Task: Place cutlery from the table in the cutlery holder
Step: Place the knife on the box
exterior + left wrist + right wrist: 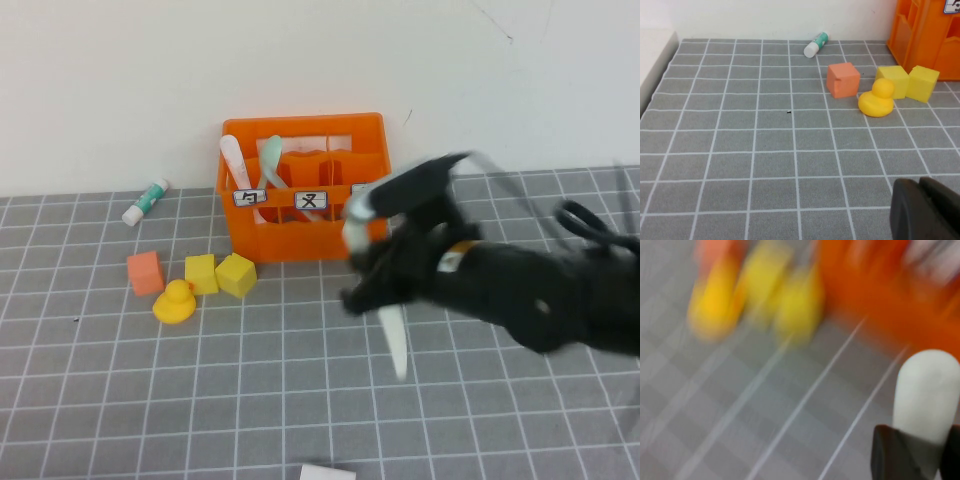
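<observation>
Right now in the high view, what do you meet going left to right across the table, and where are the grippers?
Tube → orange cube → duck → yellow cubes → cutlery holder → right gripper holding the knife. The left gripper shows only in its wrist view.
</observation>
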You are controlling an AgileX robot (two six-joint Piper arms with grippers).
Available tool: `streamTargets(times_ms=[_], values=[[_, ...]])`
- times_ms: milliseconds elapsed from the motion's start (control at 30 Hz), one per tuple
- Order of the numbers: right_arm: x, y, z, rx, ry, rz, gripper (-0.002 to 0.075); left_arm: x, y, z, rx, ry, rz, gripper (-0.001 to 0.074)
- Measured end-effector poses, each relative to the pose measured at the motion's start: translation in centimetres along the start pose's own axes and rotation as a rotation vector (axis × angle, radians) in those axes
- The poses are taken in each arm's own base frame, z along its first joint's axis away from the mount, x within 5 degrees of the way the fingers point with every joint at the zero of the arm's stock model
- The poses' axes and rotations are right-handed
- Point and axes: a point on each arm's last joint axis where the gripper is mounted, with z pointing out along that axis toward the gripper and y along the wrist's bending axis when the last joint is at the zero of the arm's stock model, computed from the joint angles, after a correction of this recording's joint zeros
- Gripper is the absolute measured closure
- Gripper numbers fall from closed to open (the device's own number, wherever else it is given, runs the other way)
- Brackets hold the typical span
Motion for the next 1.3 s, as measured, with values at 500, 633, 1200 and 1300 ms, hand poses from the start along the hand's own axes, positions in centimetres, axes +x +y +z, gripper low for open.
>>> streamTargets(times_ms=[500,633,1200,1300], values=[[-7.8,-2.9,-3.3,0.274,-0.758,-0.045,0.0534,0.0,0.0,0.0,0.000,0.000,0.000,0.0736],[-9.2,-3.1,-1.2,0.278,-0.786,-0.056,0.0534,0.0,0.0,0.0,0.000,0.000,0.000,0.0736],[-7.6,-5.1,6.1,0.278,-0.623,-0.062,0.0534,0.0,0.0,0.0,0.000,0.000,-0.002,0.0736],[-7.6,-5.3,6.2,0.276,-0.608,-0.060,0.0534,0.0,0.0,0.0,0.000,0.000,-0.002,0.0736]])
